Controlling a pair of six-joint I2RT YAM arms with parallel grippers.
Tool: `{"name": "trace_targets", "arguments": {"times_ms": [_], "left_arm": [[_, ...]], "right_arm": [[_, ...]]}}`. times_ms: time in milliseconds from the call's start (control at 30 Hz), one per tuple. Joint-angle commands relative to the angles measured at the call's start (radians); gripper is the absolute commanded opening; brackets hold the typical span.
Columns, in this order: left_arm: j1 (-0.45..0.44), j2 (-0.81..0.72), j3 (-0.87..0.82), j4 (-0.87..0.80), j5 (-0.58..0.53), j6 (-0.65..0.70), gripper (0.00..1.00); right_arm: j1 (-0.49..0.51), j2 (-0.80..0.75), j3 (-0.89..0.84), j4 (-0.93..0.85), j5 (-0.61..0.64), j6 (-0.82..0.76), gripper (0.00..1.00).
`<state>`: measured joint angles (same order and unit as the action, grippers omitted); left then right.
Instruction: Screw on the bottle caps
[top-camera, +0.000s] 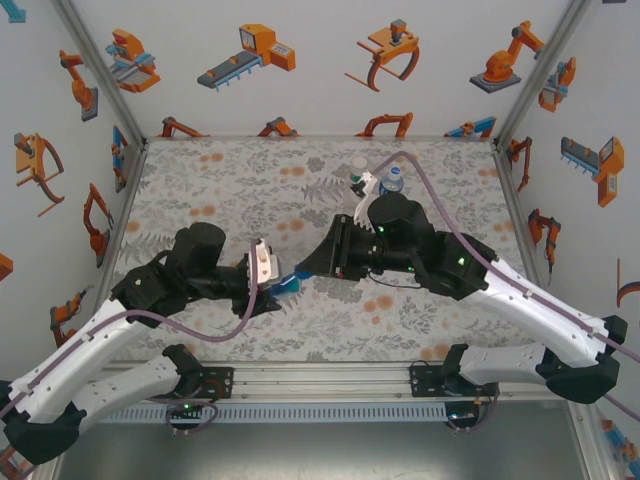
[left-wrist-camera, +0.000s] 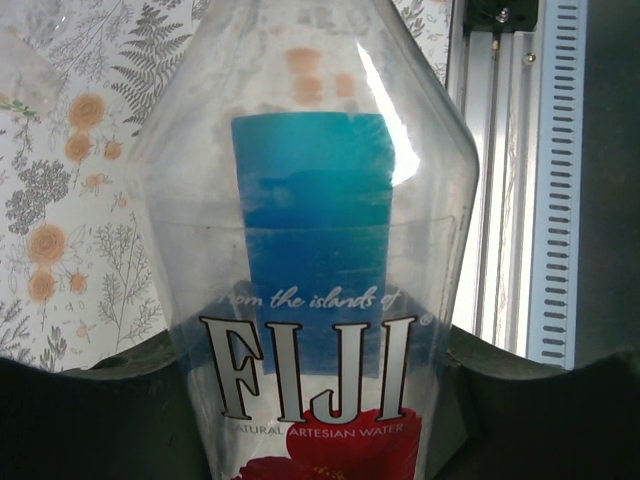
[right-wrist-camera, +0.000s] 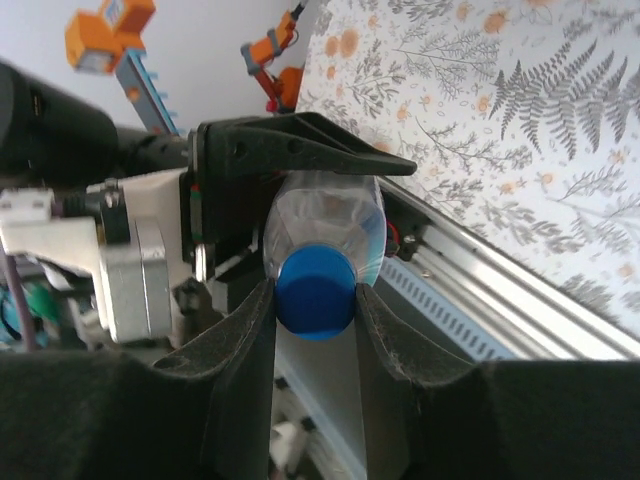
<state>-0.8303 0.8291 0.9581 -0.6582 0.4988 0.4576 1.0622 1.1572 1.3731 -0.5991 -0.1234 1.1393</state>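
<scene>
Two black-and-white robot arms met over the middle of a floral-patterned table (top-camera: 220, 190). The left gripper (top-camera: 268, 292) was clamped around the body of a squat clear plastic bottle with a blue label (left-wrist-camera: 310, 250). The bottle was turned on its side and appeared to be lifted off the surface, with the gripper's dark fingers (left-wrist-camera: 90, 410) pressing its wall on either side just below the shoulder. Held this way, the bottle's neck pointed straight out from that gripper toward the other arm. This looked like bracing, so that one arm stopped the bottle turning while the other could twist.

The right gripper (right-wrist-camera: 314, 300) was closed narrowly on a small round blue plastic cap (right-wrist-camera: 315, 285), with one finger touching each side. The cap sat at the bottle's mouth, directly ahead of those fingers. Whether the threads had caught could not be told, because the cap hid the neck. The step in hand seemed to be screwing this cap down, and a grip on its rim suited a wrist rotation.

Well beyond the right gripper, toward the table's far edge, two more small clear bottles (top-camera: 392, 182) stood upright side by side, too small to show whether they carried caps. The likeliest trouble seemed to be the cap slipping between the fingers, or a cross-threaded start
</scene>
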Motion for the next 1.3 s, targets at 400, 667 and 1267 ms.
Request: {"name": "trace_targets", "arguments": {"times_ms": [400,667,1267], "left_arm": [[-0.006,-0.023,0.001,0.075,0.051,0.005,0.04],[-0.006,-0.031,0.023,0.036,0.119,0.003,0.04],[-0.007,-0.041,0.033,-0.012,0.228,-0.033,0.04]], "right_arm": [[0.002,-0.055,0.058,0.096,-0.005,-0.527,0.58],[0.003,-0.048,0.122,0.039,-0.225,-1.199,0.59],[0.003,0.054,0.204,-0.1,-0.564,-1.681,0.51]]}}
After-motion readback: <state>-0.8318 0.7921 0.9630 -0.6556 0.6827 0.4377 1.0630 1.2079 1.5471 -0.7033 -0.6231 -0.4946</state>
